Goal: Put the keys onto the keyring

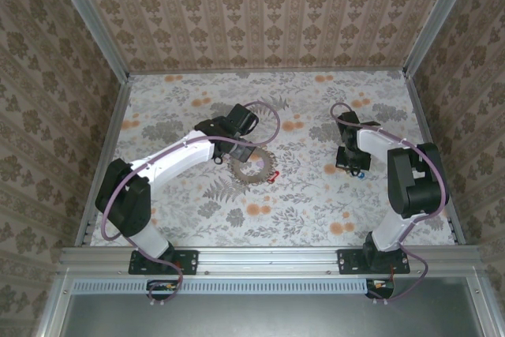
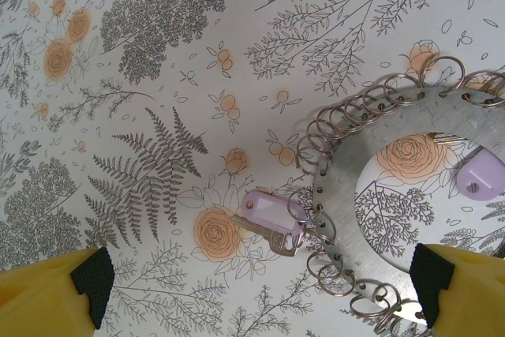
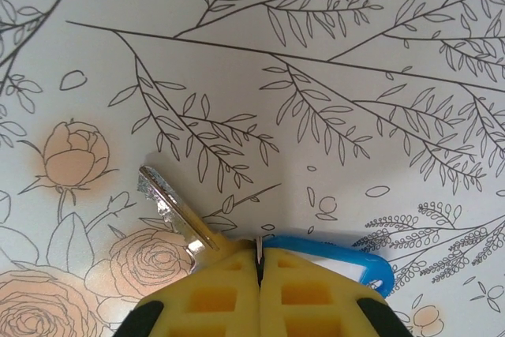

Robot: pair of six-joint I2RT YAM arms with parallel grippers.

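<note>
The right gripper (image 3: 259, 266) is pinched shut on a blue-headed key (image 3: 347, 256), its blade jutting ahead and left of the fingertips, low over the table (image 3: 331, 53); the pick-up looks to be the step in hand. That arm is folded steeply downward. Next the key must travel to the keyring (image 2: 341, 222), which lies beneath the wide-open left gripper (image 2: 262, 278), close by one of its fingers.
</note>
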